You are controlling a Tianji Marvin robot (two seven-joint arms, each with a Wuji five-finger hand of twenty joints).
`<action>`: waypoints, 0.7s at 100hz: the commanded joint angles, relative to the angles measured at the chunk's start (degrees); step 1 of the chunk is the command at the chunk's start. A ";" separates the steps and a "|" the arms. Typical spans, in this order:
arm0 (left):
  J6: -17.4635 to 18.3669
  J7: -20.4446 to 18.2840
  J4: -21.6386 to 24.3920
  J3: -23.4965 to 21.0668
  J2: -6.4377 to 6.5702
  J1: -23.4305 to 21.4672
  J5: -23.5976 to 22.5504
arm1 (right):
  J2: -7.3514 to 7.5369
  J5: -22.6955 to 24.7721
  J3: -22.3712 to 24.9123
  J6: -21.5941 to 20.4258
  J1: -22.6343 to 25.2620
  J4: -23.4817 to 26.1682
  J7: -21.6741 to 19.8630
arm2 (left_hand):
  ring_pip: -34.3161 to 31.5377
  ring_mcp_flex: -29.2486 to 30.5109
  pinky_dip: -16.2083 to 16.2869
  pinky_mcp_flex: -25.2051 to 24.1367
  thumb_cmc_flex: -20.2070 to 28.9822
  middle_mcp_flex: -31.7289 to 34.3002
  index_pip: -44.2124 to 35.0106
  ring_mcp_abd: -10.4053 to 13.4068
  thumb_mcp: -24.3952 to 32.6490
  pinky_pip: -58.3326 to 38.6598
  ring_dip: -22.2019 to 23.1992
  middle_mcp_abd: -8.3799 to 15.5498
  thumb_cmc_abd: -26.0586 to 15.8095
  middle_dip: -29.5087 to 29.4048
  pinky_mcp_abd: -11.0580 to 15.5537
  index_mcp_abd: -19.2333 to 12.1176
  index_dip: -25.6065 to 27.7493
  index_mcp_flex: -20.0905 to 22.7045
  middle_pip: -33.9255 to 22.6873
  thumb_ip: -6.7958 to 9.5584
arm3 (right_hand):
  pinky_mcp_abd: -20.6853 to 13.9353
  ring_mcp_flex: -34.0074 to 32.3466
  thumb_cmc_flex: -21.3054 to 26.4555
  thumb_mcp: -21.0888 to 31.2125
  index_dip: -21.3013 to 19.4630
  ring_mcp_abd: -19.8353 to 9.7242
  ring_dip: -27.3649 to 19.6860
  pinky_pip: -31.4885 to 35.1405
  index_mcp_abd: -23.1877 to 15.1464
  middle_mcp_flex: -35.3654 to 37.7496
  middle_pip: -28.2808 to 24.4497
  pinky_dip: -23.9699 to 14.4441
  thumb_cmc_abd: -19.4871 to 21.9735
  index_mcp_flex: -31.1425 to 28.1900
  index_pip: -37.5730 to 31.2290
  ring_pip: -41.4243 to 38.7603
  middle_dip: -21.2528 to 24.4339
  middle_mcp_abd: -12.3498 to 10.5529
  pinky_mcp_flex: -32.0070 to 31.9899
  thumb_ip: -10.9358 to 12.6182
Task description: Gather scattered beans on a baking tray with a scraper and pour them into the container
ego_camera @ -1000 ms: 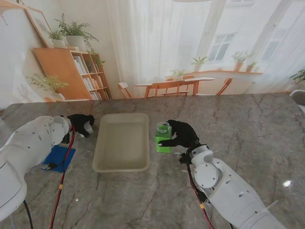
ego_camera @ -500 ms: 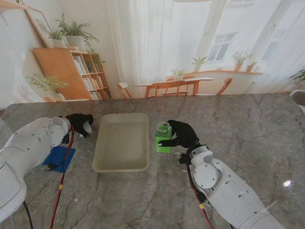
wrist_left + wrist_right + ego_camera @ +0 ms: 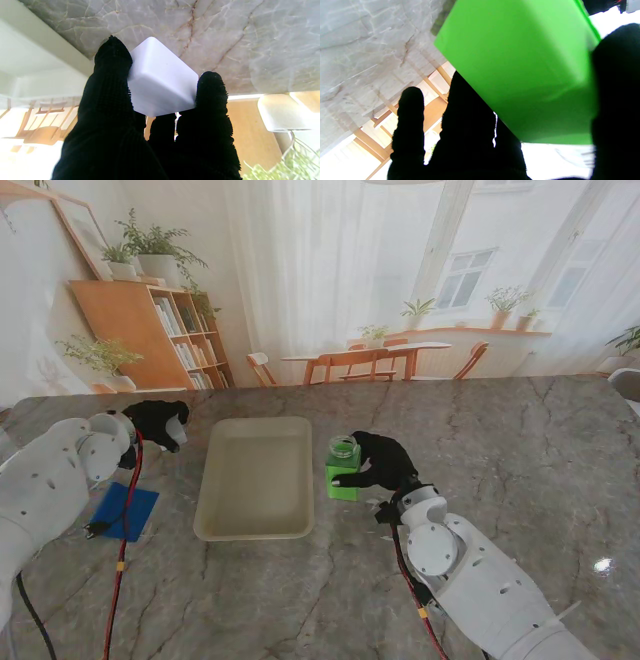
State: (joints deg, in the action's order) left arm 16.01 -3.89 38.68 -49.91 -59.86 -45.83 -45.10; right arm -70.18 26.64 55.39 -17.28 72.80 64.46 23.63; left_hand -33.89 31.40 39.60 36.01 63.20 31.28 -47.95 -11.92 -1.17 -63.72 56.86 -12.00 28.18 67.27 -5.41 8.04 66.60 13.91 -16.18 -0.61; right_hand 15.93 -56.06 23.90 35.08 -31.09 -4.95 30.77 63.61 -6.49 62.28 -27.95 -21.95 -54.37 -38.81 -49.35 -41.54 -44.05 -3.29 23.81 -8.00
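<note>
A cream baking tray (image 3: 256,520) lies in the middle of the marble table; I cannot make out any beans on it. My left hand (image 3: 155,422), in a black glove, is left of the tray's far corner. It is shut on a white rounded plastic piece (image 3: 160,77), pinched between its fingers (image 3: 211,100) above the table. My right hand (image 3: 378,460) is just right of the tray, shut on a green box-shaped container (image 3: 342,480) with a clear jar (image 3: 343,448) at its top. In the right wrist view the green container (image 3: 520,70) fills much of the frame.
A blue mat (image 3: 125,510) lies on the table near my left arm. A red cable runs along each arm. The table's far edge meets a room backdrop.
My left hand has risen with the white piece, uncovering more of the blue mat. The right hand and green container have stayed put.
</note>
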 commanded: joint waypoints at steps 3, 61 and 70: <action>0.37 -1.57 5.54 -2.22 1.71 -2.85 -2.59 | -0.31 -0.27 0.06 -0.56 0.08 -0.22 -0.51 | -8.73 6.74 2.04 1.35 10.76 6.85 -2.56 5.64 19.04 -2.14 4.71 5.83 -3.78 2.99 11.50 0.59 1.09 1.52 -5.60 -1.28 | 0.28 -0.15 12.47 18.59 -5.25 -2.52 1.01 -0.25 -19.54 6.44 -9.69 -0.96 5.43 -6.18 -11.79 -0.74 -4.70 -7.78 -0.47 1.04; 5.04 -9.29 37.90 -21.23 1.44 -20.70 -5.43 | -0.27 1.16 0.32 -0.94 -0.36 0.31 0.69 | -8.35 8.03 3.33 1.78 10.76 8.72 -1.97 5.08 19.66 -2.86 5.59 5.58 -2.47 3.38 10.79 0.39 0.84 3.28 -4.95 -1.26 | 0.78 0.57 13.47 18.92 -5.54 -1.11 1.34 0.38 -17.48 5.99 -9.99 -1.19 5.11 -5.99 -11.98 -1.78 -4.82 -6.21 -0.73 0.81; 4.92 -9.46 41.05 -21.44 1.17 -22.35 -4.18 | -0.38 1.31 0.30 -1.15 -0.32 0.32 1.28 | -8.21 8.11 3.51 1.78 10.76 8.92 -1.88 4.98 19.84 -2.90 5.72 5.56 -2.37 3.51 10.73 0.51 0.90 3.54 -4.82 -1.24 | 0.77 0.69 13.56 19.05 -5.60 -0.88 1.42 0.52 -17.36 5.92 -10.10 -1.22 5.10 -6.00 -11.96 -2.07 -4.87 -6.00 -0.83 0.81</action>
State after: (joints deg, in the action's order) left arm 20.56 -13.49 78.24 -71.83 -57.81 -67.32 -50.09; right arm -70.29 27.99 55.57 -17.94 72.63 64.42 25.09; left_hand -33.89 32.47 41.02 36.57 63.20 33.17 -47.93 -11.91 -1.17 -64.76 57.47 -11.97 29.86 67.26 -5.41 7.25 66.56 15.54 -15.77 -0.61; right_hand 16.34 -56.06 24.31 35.08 -31.17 -4.53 31.31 63.60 -6.48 62.28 -27.99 -22.07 -54.72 -38.86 -49.35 -42.33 -44.05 -3.28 23.77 -8.02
